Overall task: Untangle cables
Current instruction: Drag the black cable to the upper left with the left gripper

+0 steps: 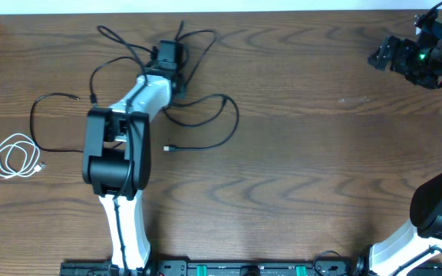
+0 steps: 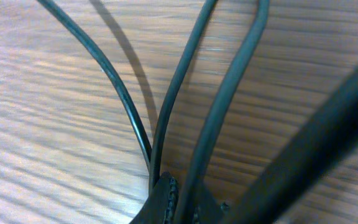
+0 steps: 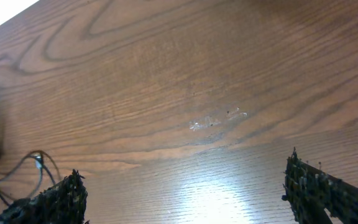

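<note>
A tangle of black cables [image 1: 198, 107] lies left of the middle of the table, toward the back, its loops spreading around my left gripper [image 1: 167, 57]. In the left wrist view my left gripper [image 2: 182, 202] is shut on black cable strands [image 2: 222, 106] that rise out of its jaws. One plug end [image 1: 167, 148] lies loose toward the front. Another black cable [image 1: 41, 103] lies apart to the left. The short white cable [image 1: 14, 157] is coiled at the left edge. My right gripper [image 1: 394, 55] is open and empty at the far right, its jaws [image 3: 185, 199] above bare wood.
The left arm's body [image 1: 117, 149] stands over the table between the white coil and the tangle. The right arm's base [image 1: 440, 207] is at the right edge. A pale scuff mark [image 3: 216, 119] shows on the wood.
</note>
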